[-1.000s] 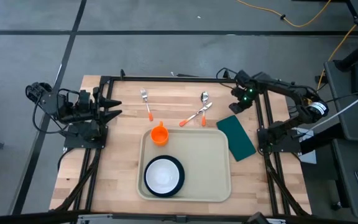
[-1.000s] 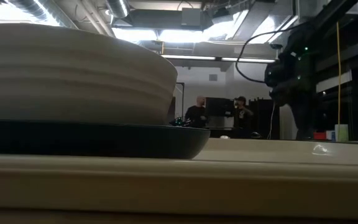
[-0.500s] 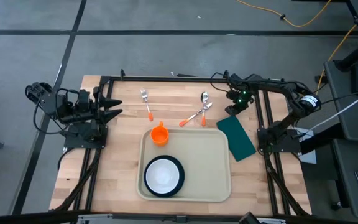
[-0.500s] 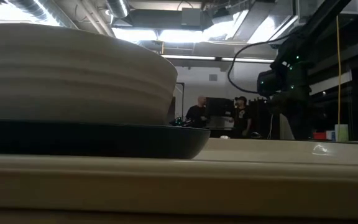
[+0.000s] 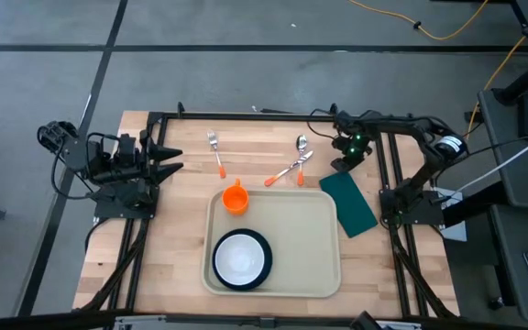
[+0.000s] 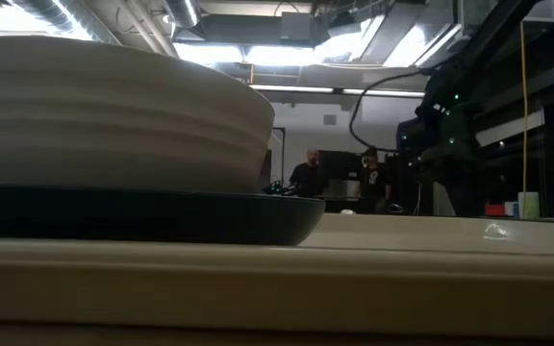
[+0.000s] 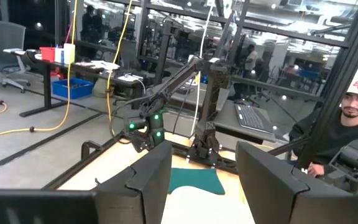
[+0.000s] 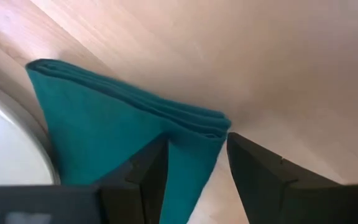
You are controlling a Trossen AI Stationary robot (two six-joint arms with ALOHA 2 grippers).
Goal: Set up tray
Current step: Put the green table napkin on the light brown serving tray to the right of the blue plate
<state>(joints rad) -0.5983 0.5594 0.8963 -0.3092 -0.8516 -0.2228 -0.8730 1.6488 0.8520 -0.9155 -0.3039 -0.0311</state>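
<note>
R gripper (image 8: 194,163) jaws apart over cloth (image 8: 123,140) corner; may snag one layer only; L gripper (image 7: 201,180) idle, jaws apart.

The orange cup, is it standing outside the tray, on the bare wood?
No, the orange cup stands inside the tray, in its far left corner.

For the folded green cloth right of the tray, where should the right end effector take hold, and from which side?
Best guess: the far corner of the green cloth, from above. It lies flat on the table, so only a stacked folded edge gives the fingers something to pinch. The right end effector is open, hovering at that corner, clear of the tray. The left end effector waits, open, at the table's left.
</note>
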